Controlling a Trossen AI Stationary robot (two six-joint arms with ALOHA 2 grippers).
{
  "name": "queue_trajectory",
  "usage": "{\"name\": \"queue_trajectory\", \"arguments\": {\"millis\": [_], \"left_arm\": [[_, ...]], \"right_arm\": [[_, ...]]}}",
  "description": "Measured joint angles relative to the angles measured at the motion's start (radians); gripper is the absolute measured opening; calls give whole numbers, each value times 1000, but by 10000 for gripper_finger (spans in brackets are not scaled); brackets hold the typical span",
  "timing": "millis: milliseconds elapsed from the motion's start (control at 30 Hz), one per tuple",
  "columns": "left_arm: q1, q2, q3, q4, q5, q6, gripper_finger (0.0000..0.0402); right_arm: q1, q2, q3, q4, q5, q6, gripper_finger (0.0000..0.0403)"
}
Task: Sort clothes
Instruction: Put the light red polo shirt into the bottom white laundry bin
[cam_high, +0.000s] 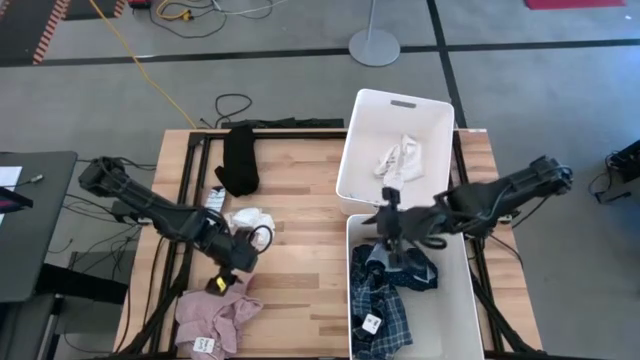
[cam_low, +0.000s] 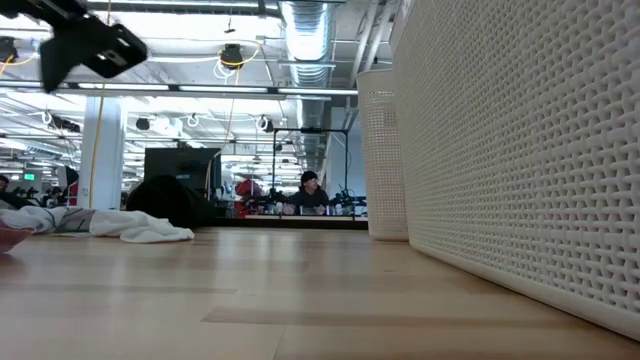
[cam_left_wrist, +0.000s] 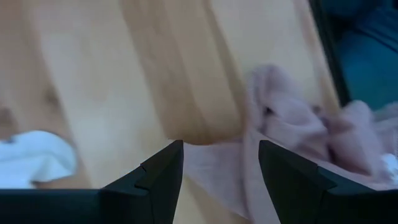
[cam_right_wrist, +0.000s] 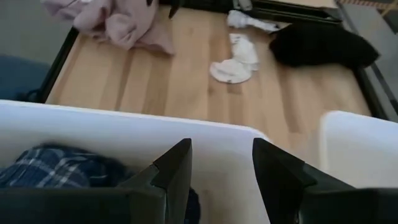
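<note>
A pink piece (cam_high: 215, 312) lies on the table at the near left, and it also shows in the left wrist view (cam_left_wrist: 292, 124). My left gripper (cam_high: 232, 262) (cam_left_wrist: 221, 158) hovers open and empty well above its far edge. White socks (cam_high: 248, 218) lie beside it, and a black piece (cam_high: 238, 160) lies at the far left. My right gripper (cam_high: 392, 228) (cam_right_wrist: 221, 168) is open and empty over the near white bin's far-left corner (cam_right_wrist: 205, 140). A blue plaid shirt (cam_high: 385, 310) (cam_right_wrist: 50, 168) and a navy piece (cam_high: 405, 265) lie in that bin. More white socks (cam_high: 400, 155) lie in the far bin.
Two white bins stand on the table's right half, the near one (cam_high: 455, 300) and the far one (cam_high: 360, 130); their perforated walls (cam_low: 500, 150) fill the right of the low view. Bare wood lies between the bins and the garments on the left.
</note>
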Motion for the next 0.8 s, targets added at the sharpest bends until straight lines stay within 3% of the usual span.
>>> {"name": "queue_trajectory", "arguments": {"millis": [267, 800], "left_arm": [[-65, 0, 0, -5, 8, -61, 203], [-77, 0, 0, -6, 0, -60, 203]], "right_arm": [[47, 71, 0, 15, 2, -7, 183], [43, 72, 0, 158, 2, -83, 183]]}}
